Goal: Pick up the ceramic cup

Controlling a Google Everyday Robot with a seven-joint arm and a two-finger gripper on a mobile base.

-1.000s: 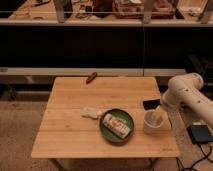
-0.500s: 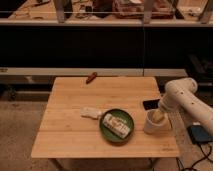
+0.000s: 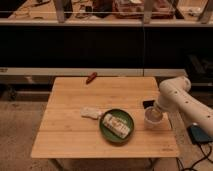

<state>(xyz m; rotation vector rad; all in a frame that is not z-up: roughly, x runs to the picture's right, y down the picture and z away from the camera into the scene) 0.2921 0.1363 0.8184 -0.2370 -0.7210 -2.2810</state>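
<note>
I see the ceramic cup (image 3: 153, 118) standing near the counter (image 3: 70, 135) right edge, just beside the green plate (image 3: 107, 131). My end effector (image 3: 154, 111) sits directly over the cup, seemingly reaching into it; whether it is spread or pinching, I cannot tell.

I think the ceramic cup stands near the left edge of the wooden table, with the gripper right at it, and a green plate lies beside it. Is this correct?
Not quite: the ceramic cup stands near the right edge of the wooden table, not the left, as the camera view shows. The rest holds: the gripper is right at it, and the green plate lies beside it.
</note>
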